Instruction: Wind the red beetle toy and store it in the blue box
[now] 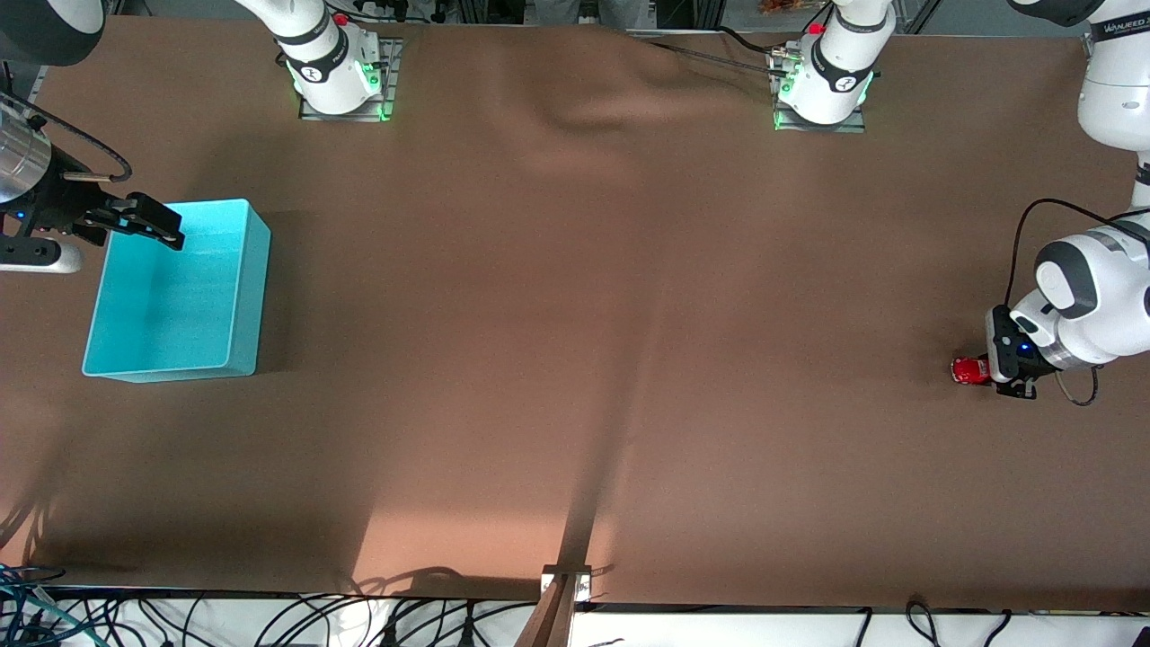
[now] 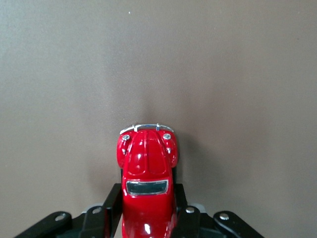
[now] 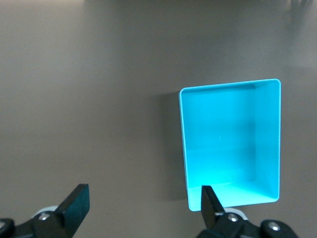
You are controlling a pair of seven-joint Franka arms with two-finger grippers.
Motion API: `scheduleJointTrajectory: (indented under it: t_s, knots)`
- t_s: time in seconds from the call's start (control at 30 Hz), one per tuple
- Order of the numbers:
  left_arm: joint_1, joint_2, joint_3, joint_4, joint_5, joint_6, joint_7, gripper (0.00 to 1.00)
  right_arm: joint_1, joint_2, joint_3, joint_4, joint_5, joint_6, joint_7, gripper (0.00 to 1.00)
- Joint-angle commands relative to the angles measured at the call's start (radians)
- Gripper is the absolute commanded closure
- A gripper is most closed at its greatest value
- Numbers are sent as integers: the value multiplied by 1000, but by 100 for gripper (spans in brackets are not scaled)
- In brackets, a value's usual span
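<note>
The red beetle toy (image 1: pixel 968 370) is at the table surface near the left arm's end. My left gripper (image 1: pixel 992 370) is shut on its rear half. In the left wrist view the toy (image 2: pixel 147 166) points away from the camera, with a black finger (image 2: pixel 112 206) pressed against each side, and my left gripper (image 2: pixel 147 210) holds it low over the brown cloth. The blue box (image 1: pixel 250 296) stands open and empty at the right arm's end. My right gripper (image 1: pixel 148 223) hangs open over the box's rim. In the right wrist view my right gripper (image 3: pixel 143 203) is open, with one finger over the box (image 3: pixel 230 144).
A brown cloth (image 1: pixel 575 359) covers the whole table, with a fold running down the middle toward the front camera. Cables (image 1: pixel 269 620) lie along the table edge nearest the front camera. The arms' bases (image 1: pixel 341 67) stand at the farthest edge.
</note>
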State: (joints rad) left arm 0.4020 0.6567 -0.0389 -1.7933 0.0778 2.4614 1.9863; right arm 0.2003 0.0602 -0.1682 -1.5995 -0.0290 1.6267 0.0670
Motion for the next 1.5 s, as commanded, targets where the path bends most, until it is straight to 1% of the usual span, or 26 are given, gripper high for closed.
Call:
scheduleJointTrajectory:
  t_s: [0.0, 0.03, 0.07, 0.1, 0.13, 0.6, 0.97, 1.03, 1.17, 1.3, 1.47]
  knots:
    - [8, 69, -1, 34, 17, 7, 28, 73, -2, -5, -1, 0, 0, -5, -12, 0]
    - [8, 69, -1, 34, 16, 7, 29, 64, -2, -5, -1, 0, 0, -7, -12, 0]
    - [8, 67, -1, 34, 14, 7, 28, 45, -2, -5, -1, 0, -2, -7, -12, 0]
    - [11, 69, -1, 34, 14, 7, 35, 16, -2, -5, -1, -2, -2, -7, -12, 0]
    - [14, 67, -1, 34, 16, 7, 39, 0, -2, -7, -1, -2, -2, -7, -10, 0]
    - [17, 55, -4, 49, 10, -1, 39, 0, -4, -5, -4, 0, -6, -5, 2, 0]
    - [18, 53, -6, 51, 8, -1, 39, 0, 2, 7, 6, 1, -32, 36, 1, 0]
    - [18, 53, -6, 51, -1, -1, 39, 0, 8, 12, 7, 1, -57, 57, -6, 0]
    - [17, 53, -6, 69, -7, -2, 39, 0, 56, 21, 13, 1, -155, 79, 2, 0]
    - [15, 52, -9, 89, -7, -13, 37, 0, 62, 21, 19, 9, -169, 73, 2, 0]
    - [11, 50, -19, 136, -26, -52, 37, 0, 59, 20, 12, 12, -157, 68, 4, 0]
